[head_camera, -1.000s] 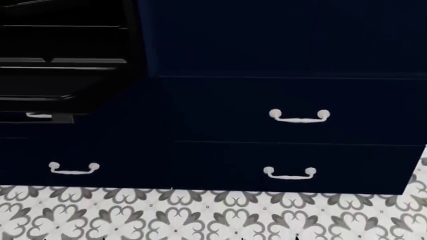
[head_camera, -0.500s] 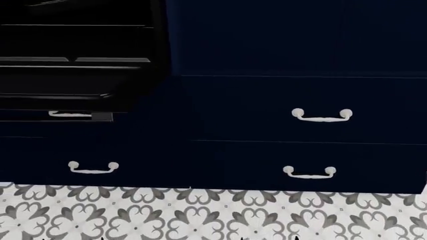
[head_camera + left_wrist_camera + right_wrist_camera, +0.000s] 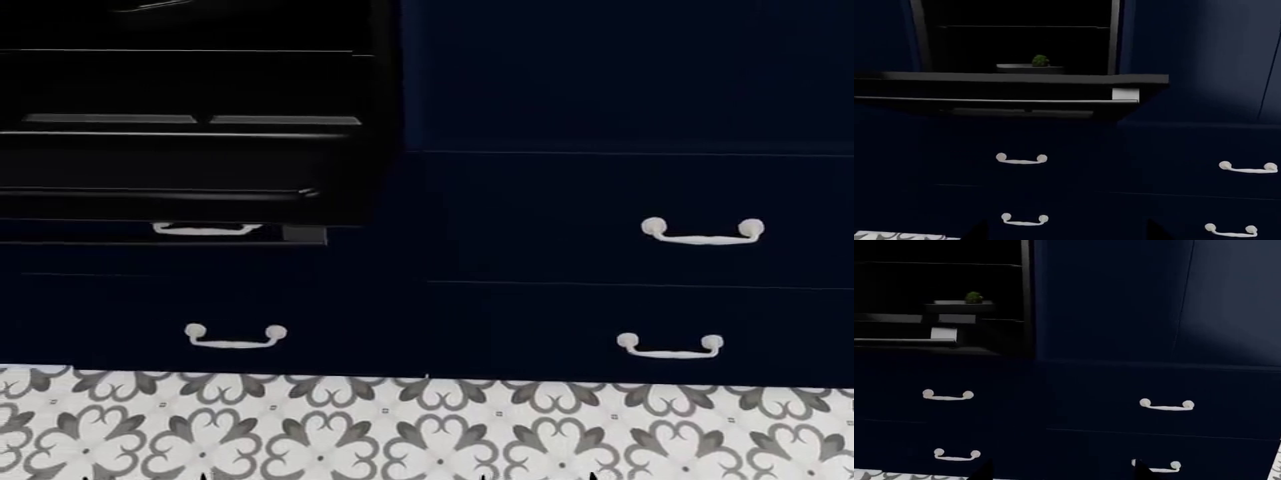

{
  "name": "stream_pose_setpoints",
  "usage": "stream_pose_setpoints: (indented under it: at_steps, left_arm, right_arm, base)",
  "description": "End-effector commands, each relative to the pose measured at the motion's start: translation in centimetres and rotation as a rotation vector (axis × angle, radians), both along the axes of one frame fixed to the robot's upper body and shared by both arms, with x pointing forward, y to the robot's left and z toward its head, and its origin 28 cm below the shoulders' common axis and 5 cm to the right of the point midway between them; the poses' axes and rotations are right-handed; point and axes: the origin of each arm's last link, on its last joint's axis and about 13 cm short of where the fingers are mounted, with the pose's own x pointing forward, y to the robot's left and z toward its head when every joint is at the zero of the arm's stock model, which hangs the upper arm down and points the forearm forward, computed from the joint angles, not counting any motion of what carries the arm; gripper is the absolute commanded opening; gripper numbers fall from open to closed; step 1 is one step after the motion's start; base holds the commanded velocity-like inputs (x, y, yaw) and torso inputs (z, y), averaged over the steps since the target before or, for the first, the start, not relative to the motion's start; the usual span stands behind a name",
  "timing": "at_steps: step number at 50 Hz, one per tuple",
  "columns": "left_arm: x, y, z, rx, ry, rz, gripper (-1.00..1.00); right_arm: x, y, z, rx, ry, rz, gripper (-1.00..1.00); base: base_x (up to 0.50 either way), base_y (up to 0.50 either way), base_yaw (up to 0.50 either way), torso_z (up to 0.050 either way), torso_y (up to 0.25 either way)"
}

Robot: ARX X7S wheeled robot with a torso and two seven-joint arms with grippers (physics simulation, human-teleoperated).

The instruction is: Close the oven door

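Observation:
The oven door (image 3: 1007, 85) is a glossy black panel hanging open and lying flat, out from the dark oven cavity. Its long thin bar handle (image 3: 987, 101) runs along the front edge to a grey end bracket (image 3: 1125, 94). In the head view the oven door (image 3: 174, 165) fills the upper left; in the right wrist view the oven door (image 3: 894, 330) shows with the bracket (image 3: 943, 333). My left gripper (image 3: 1066, 235) is open, well short of and below the door. My right gripper (image 3: 1062, 474) is open too, facing the navy cabinets beside the oven.
Navy drawer fronts with white curved handles (image 3: 702, 232) (image 3: 235, 336) sit below and to the right of the oven. Inside the cavity a small green item (image 3: 1040, 61) rests on a tray. Patterned grey-and-white floor tiles (image 3: 400, 430) lie in front.
In the head view the oven and drawers have slid to the right, so the view has shifted left. The oven door still lies open.

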Motion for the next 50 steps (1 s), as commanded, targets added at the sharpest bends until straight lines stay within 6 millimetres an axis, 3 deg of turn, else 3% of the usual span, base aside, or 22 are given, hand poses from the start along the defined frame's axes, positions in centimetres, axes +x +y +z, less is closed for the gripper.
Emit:
stream_pose_setpoints:
  at_steps: [1,50]
  left_arm:
    - [-0.02,-0.03,-0.28,-0.002,0.001,0.001,1.00]
    - [0.03,0.01,-0.34,0.003,0.009,0.000,1.00]
  right_arm:
    - [0.02,-0.06,-0.05,0.003,-0.001,0.000,1.00]
    - [-0.03,0.01,-0.02,0.003,0.000,0.004,1.00]
  base:
    - [0.00,0.31,0.00,0.000,0.000]
    - [0.00,0.30,0.00,0.000,0.000]
